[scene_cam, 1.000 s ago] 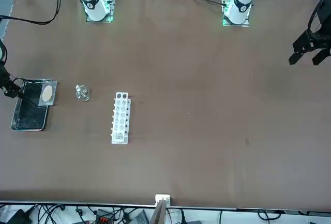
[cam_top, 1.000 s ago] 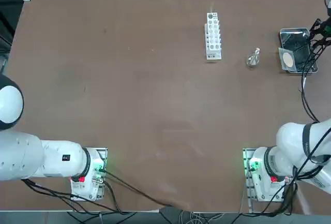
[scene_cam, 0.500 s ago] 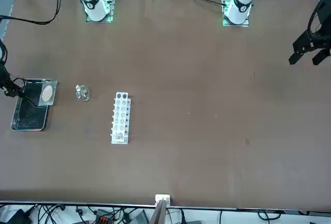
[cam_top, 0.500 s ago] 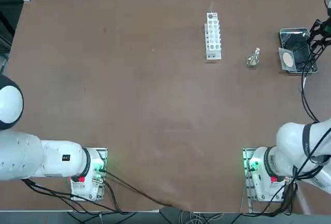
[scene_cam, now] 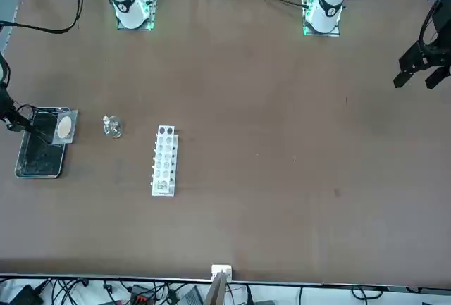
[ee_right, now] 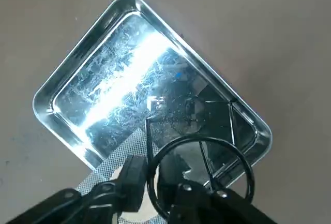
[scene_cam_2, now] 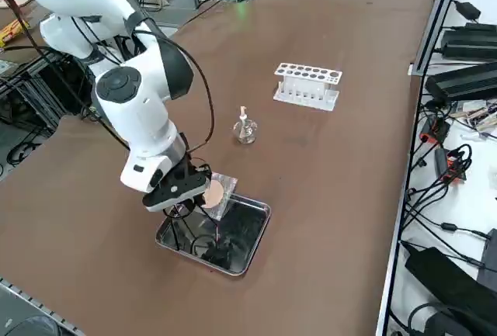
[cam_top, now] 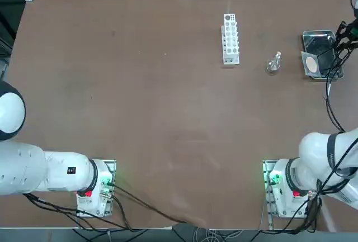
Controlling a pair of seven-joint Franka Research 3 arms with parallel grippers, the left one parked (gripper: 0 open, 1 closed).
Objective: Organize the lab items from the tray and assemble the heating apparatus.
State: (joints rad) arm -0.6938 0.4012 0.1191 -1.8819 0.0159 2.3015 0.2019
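Note:
The steel tray (cam_top: 318, 32) (scene_cam: 39, 173) (scene_cam_2: 260, 231) (ee_right: 77, 47) lies at the table's far right. My right gripper (cam_top: 343, 36) (scene_cam: 10, 119) (scene_cam_2: 186, 196) (ee_right: 152, 181) hangs over it, its fingers shut on the ring of the black wire tripod (ee_right: 227, 145) (scene_cam_2: 185, 231), whose legs reach down into the tray. The grey mesh (cam_top: 311, 63) (scene_cam: 64, 127) (scene_cam_2: 217, 194) (ee_right: 111, 162) with its beige disc rests across the tray's end rim, beside the gripper. The clear glass burner (cam_top: 273, 63) (scene_cam: 112, 127) (scene_cam_2: 245, 129) stands upright on the table between tray and rack.
A white holed test-tube rack (cam_top: 230, 38) (scene_cam: 164, 160) (scene_cam_2: 307, 84) stands beyond the burner, toward the table's middle. Cables and power bricks lie along the far table edge (scene_cam_2: 466, 41). The right arm's cable loops down beside the tray.
The gripper has stayed over the tray and its fingers have drawn in on the tripod's ring. Burner, mesh and rack have not moved.

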